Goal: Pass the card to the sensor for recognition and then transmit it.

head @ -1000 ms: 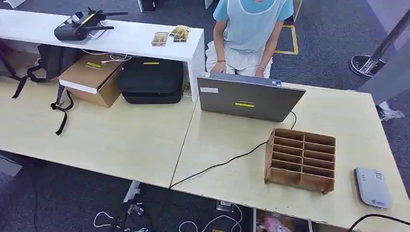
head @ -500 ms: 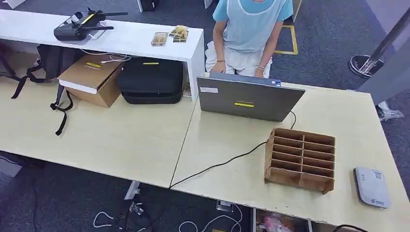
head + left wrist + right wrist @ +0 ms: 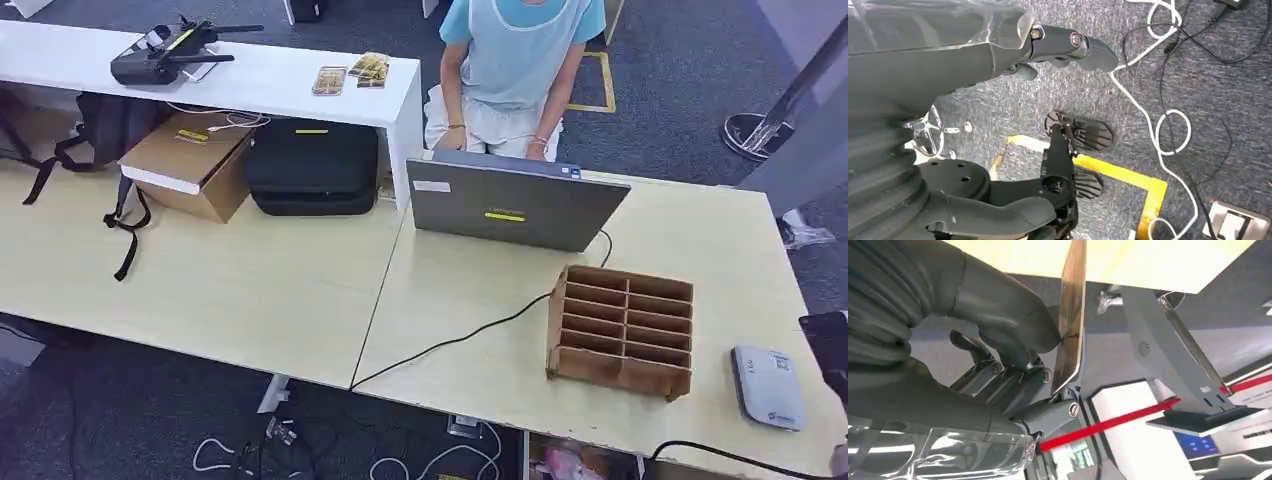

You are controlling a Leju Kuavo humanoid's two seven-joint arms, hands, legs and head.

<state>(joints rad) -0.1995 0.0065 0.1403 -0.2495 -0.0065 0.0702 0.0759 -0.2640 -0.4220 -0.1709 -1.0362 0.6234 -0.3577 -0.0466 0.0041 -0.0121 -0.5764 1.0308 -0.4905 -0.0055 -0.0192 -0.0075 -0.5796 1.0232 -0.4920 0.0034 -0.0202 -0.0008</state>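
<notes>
Right wrist view: your right hand [image 3: 1013,355] pinches the thin, glossy card [image 3: 1071,320] edge-on between thick grey thumb and dark fingers, below the pale table edge [image 3: 1128,262]. The flat grey rounded sensor [image 3: 768,387] lies beside the brown slotted rack [image 3: 621,331]. Your left hand [image 3: 1013,130] hangs spread wide, holding nothing, over speckled carpet [image 3: 1228,90].

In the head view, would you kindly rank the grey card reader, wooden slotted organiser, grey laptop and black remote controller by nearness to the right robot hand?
1. Grey card reader, beside the right robot hand.
2. Wooden slotted organiser, mid-table.
3. Grey laptop, before the person.
4. Black remote controller, far white shelf.
</notes>
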